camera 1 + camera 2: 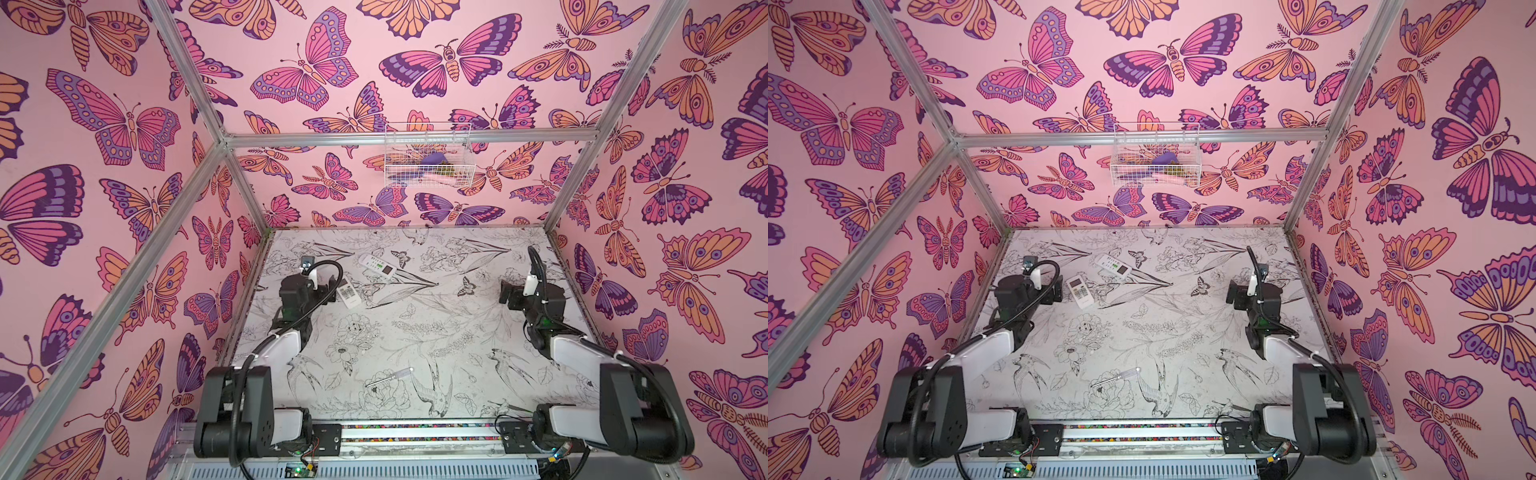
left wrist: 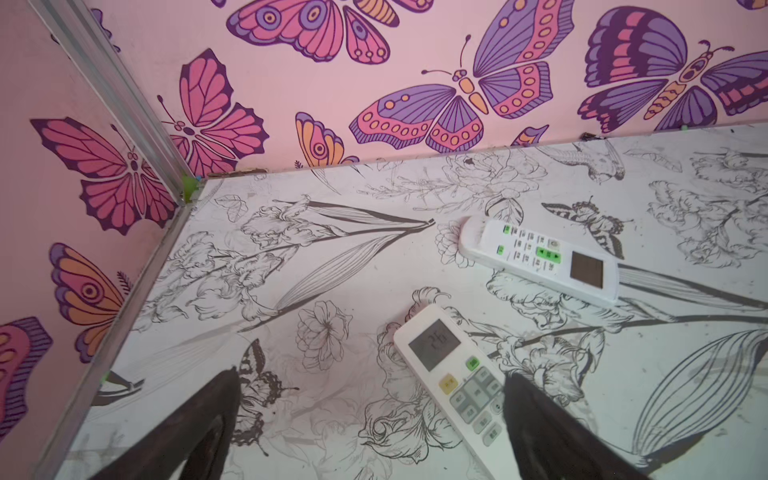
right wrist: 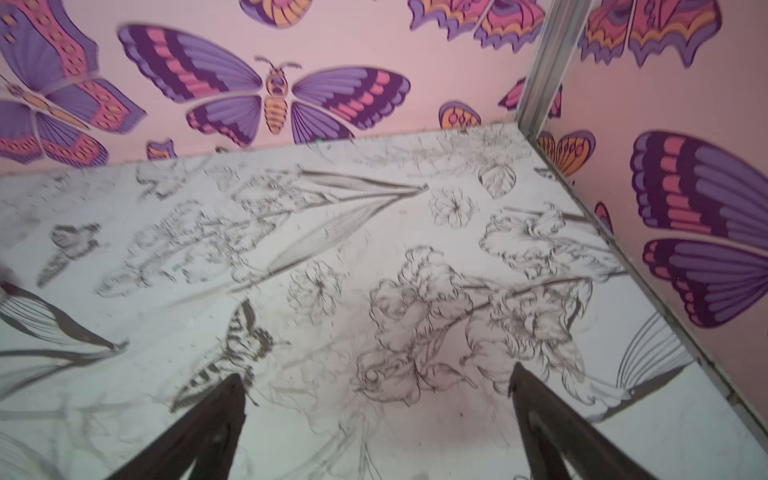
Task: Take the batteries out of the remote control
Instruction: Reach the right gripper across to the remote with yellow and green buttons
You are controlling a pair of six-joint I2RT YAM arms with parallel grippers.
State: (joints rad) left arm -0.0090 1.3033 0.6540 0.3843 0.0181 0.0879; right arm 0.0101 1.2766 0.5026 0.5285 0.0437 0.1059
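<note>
While your left gripper and right gripper gape wide, empty, no step's begun; next, likely flip the nearer remote.

White remote, pink butterfly-patterned walls

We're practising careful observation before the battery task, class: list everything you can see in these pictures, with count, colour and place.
nearer remote: one, white, grey screen, face up, back left of table
farther remote: one, white, green buttons, face up, just behind the nearer one
screwdriver: one, clear handle, metal shaft, front middle of table
wire basket: one, white, hung on back wall; purple and pink contents unclear
table: one, white with black floral print
batteries: none visible
left gripper: one, black, open, at the nearer remote
right gripper: one, black, open, over the table's right side
</note>
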